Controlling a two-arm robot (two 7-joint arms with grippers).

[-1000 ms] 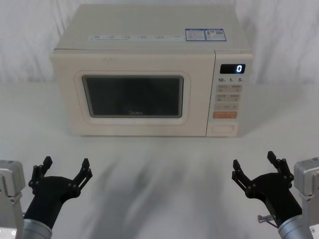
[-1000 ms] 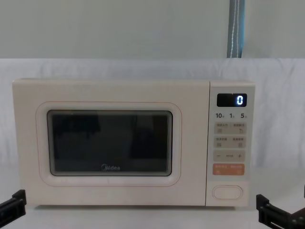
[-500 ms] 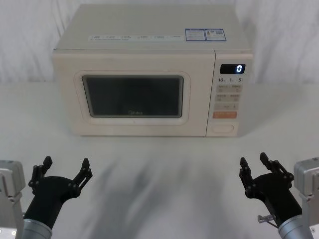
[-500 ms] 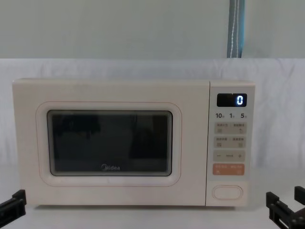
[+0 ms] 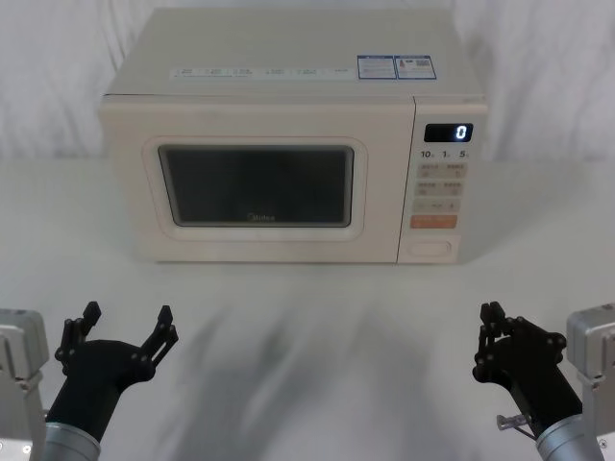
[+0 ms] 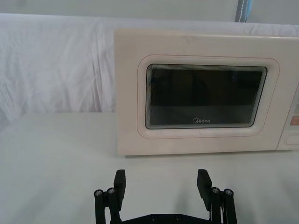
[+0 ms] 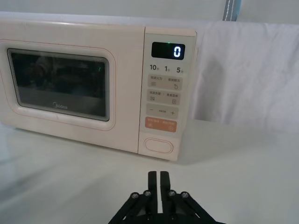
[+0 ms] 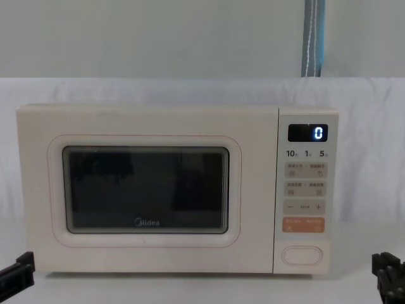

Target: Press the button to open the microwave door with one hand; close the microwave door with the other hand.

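- Head view: microwave (image 5: 288,144) with microwave door (image 5: 258,182) flush.
- Right pincer (image 5: 493,314) clenched, before the microwave's button (image 5: 430,249), apart.
- Left pincer (image 5: 127,319) released, before the microwave's left corner.

A white tabletop (image 5: 317,327) carried the microwave (image 5: 288,96), which sat squarely on it toward the back, door shut, with bare white surface spreading in front and to both sides.
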